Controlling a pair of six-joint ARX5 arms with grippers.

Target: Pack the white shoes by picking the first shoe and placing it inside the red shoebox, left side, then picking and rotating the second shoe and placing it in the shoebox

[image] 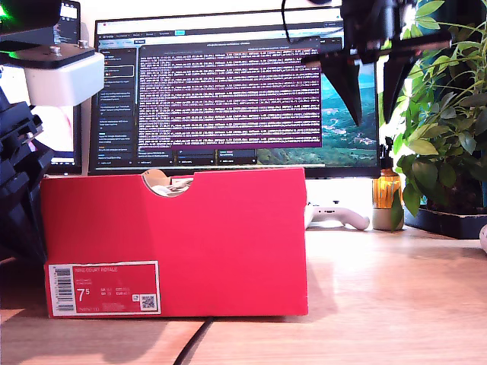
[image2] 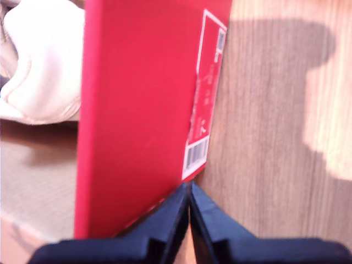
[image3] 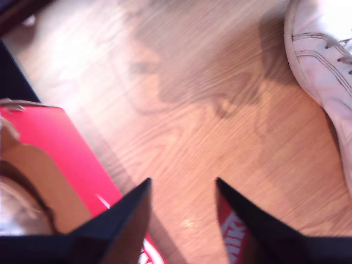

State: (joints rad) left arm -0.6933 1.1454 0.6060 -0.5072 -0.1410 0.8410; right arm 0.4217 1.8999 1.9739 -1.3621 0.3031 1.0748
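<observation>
The red shoebox (image: 228,243) stands on the wooden table, its barcode label (image: 103,287) facing the exterior camera. One white shoe (image: 163,182) shows through the notch and lies inside the shoebox (image2: 137,110), seen as a white shoe (image2: 44,66) in the first wrist view. My first gripper (image2: 190,187) hovers shut and empty over the labelled wall. The other white shoe (image3: 324,71) lies on the table beyond my second gripper (image3: 183,180), which is open and empty. That second gripper (image: 372,122) hangs high at the exterior view's upper right. A corner of the shoebox (image3: 60,143) lies beside it.
A red lid with white lettering (image3: 234,239) lies under the second gripper's fingers. A monitor (image: 228,91) stands behind the box. A potted plant (image: 445,129), an amber bottle (image: 386,190) and a white controller (image: 338,215) sit at the exterior view's right. An arm's white housing (image: 65,72) hangs at its upper left.
</observation>
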